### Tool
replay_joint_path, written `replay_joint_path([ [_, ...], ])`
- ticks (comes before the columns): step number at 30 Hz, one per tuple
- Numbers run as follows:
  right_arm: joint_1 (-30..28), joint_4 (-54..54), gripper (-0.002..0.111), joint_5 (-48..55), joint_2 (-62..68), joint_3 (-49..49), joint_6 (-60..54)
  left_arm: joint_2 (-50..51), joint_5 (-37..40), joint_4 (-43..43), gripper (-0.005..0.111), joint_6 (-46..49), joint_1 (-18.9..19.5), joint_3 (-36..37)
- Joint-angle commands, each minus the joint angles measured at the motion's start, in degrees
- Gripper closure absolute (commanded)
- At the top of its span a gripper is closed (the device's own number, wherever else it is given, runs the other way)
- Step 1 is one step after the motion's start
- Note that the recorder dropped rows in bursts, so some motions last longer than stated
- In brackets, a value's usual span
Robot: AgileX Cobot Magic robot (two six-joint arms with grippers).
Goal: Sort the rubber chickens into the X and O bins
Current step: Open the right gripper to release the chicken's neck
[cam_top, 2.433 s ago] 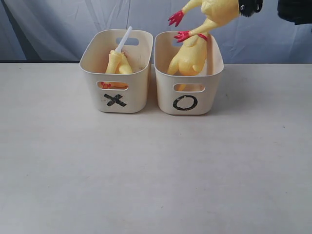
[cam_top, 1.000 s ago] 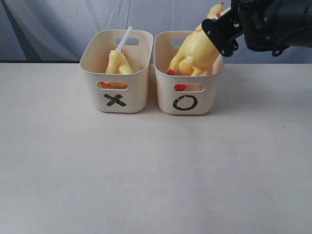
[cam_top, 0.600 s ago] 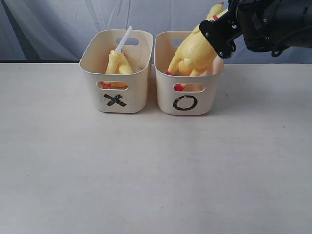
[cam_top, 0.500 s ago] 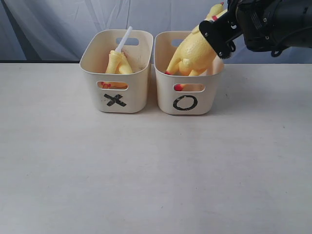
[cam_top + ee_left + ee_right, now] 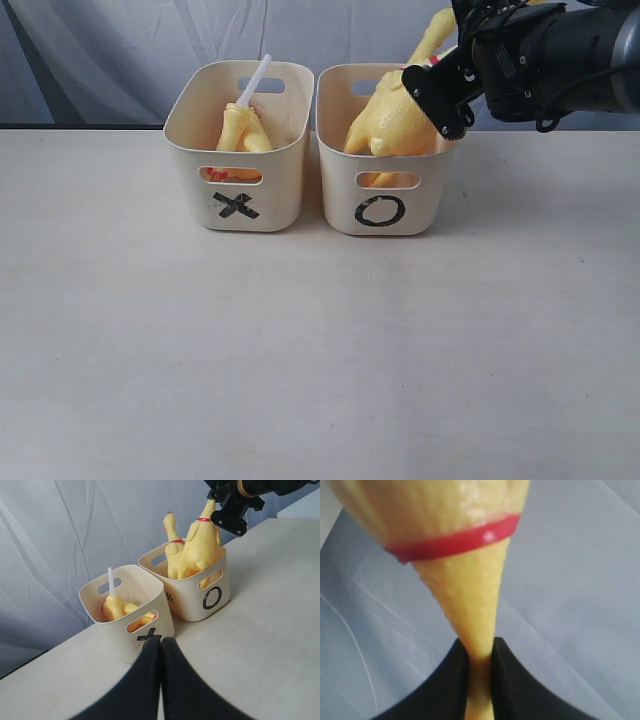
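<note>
The X bin holds smaller chickens, one of them ending in a white tube that sticks up past the rim. A large rubber chicken stands feet-down in the O bin. My right gripper is shut on its thin neck, above the red neck band. In the left wrist view a second large chicken stands in the O bin beside the held one. My left gripper is shut on nothing, hovering in front of the X bin.
Both bins stand side by side at the back of a pale table. A blue-grey cloth backdrop hangs behind them. The right arm's black body reaches in above the O bin's right rim.
My right gripper has lowered the large chicken deeper into the O bin; its red feet have dropped below the rim. The X bin's contents have not moved.
</note>
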Motion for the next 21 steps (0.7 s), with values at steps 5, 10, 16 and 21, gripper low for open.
replay_joint_path([
  [5, -0.3, -0.2, 0.058, -0.1, -0.3, -0.5, 0.9, -0.4, -0.5, 0.1, 0.107, -0.2, 0.3, 0.4],
  [10, -0.3, -0.5, 0.058, 0.2, -0.3, -0.5, 2.0, -0.4, -0.5, 0.1, 0.107, -0.2, 0.3, 0.4],
  [16, -0.3, -0.2, 0.058, 0.8, -1.9, -0.5, 2.3, -0.4, -0.5, 0.1, 0.107, -0.2, 0.3, 0.4],
  [21, -0.3, 0.1, 0.058, 0.6, -4.0, -0.5, 5.9, -0.4, -0.5, 0.1, 0.107, -0.2, 0.3, 0.4],
])
